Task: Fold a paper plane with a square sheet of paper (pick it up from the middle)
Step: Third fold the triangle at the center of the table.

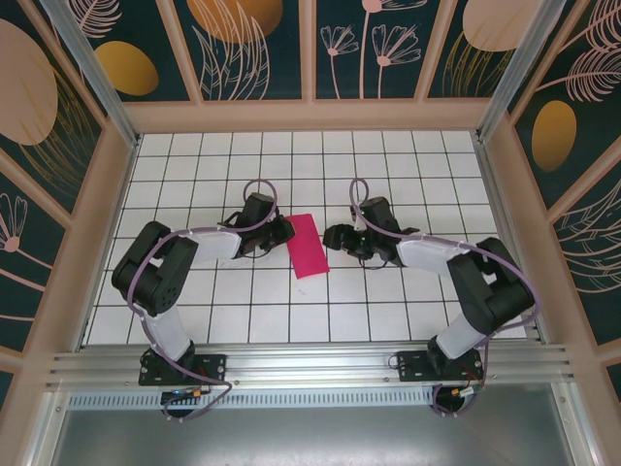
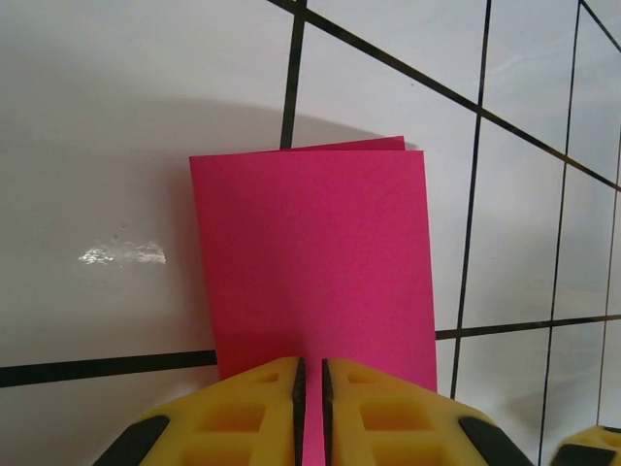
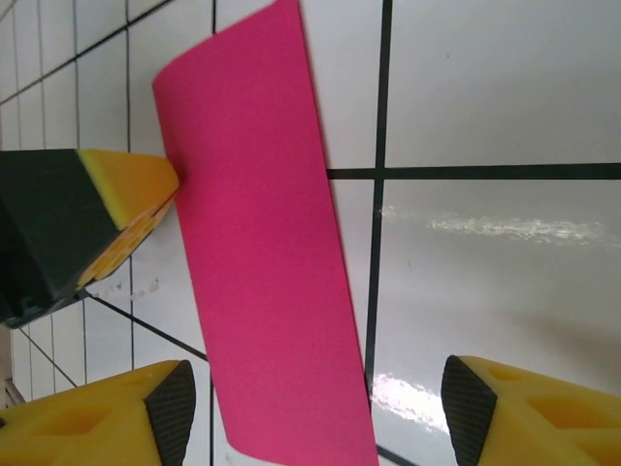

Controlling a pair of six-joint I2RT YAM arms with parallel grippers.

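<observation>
— White tiles with black grid lines cover the table (image 1: 408,175), and floral panels (image 1: 243,44) wall it in. From above, where is the sheet of paper (image 1: 309,246)?
— Mid-table, a narrow magenta rectangle lying between the two arms. The left gripper (image 1: 282,234) sits at its left long edge, and the right gripper (image 1: 336,236) is just beside its right edge.
— Can you read the claws from up there?
— No, they are too small to tell. The left wrist camera settles one of them: the left gripper (image 2: 310,388) has its yellow fingers (image 2: 247,413) pressed together on the near edge of the sheet of paper (image 2: 310,252), with magenta showing in the thin slit between them.
— Anything more in that view?
— The far edge shows two layers, slightly offset, so the sheet is folded double.
— And the right wrist camera?
— The right gripper (image 3: 315,413) has its fingers (image 3: 529,417) wide apart, gripping nothing. The near end of the sheet of paper (image 3: 262,272) lies between them, running away as a long strip. From this side the left gripper's fingertip (image 3: 136,184) is seen touching the strip's left edge
</observation>
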